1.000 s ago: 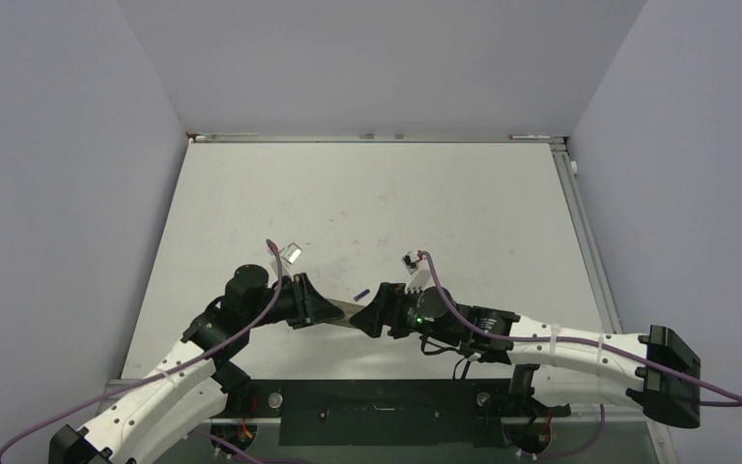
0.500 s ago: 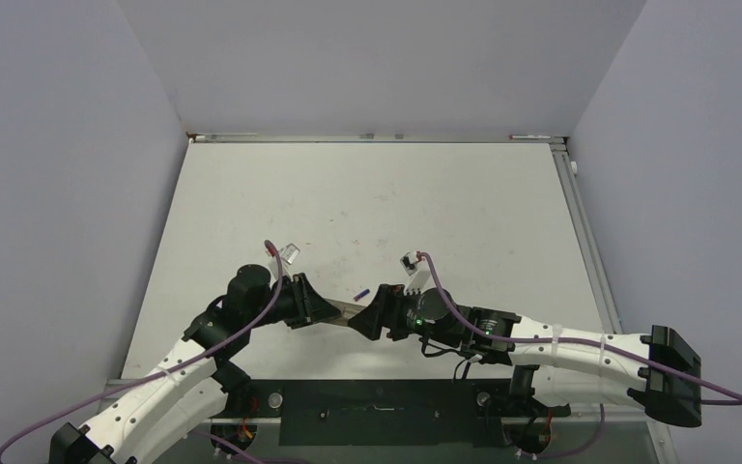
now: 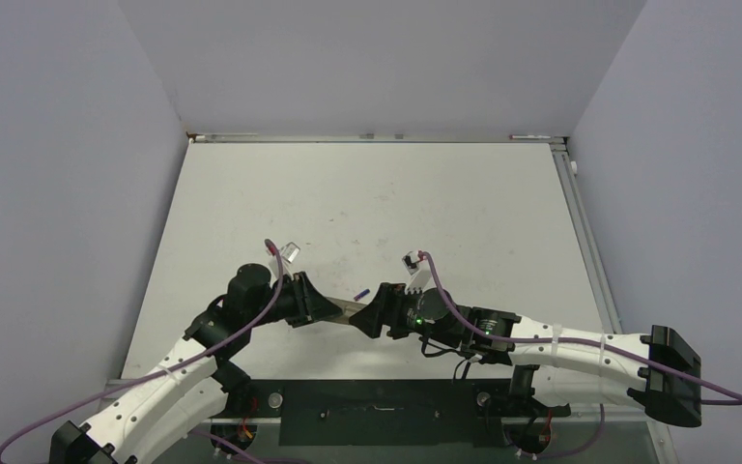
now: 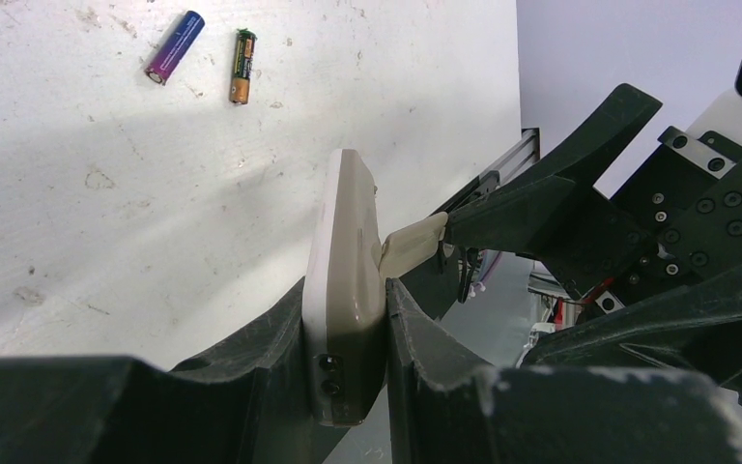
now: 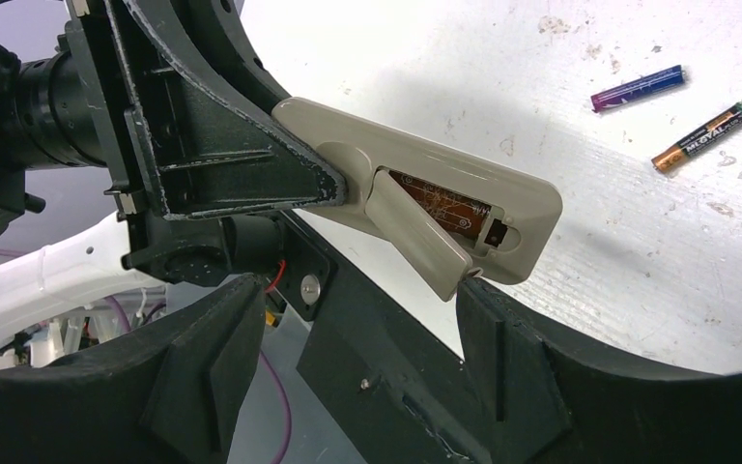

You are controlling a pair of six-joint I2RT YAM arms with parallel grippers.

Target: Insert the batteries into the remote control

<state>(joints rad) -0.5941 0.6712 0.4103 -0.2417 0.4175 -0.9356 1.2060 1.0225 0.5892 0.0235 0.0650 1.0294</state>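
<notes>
With the left gripper (image 4: pixel 345 309), clamps the remote control (image 4: pixel 343 222) by one end, jaws closed on its front and back faces, and holds it on edge off the surface (image 5: pixel 638 242), near the front rim. Turns the greyish-beige back toward the right gripper (image 5: pixel 362 290). Stands the right jaws wide apart, gripping nothing, both on the back side of the handset. Touches one black fingertip (image 4: pixel 473 224) to the battery cover (image 5: pixel 415 237), swung partway out from the back at a slant. Exposes the battery recess (image 5: pixel 444 205) behind it, with brownish print inside. Has the purple-blue battery (image 5: pixel 638 88) and the brownish-gold battery (image 5: pixel 702 137) lying flat on the surface, near each other without touching, well apart from the remote control and both grippers.
</notes>
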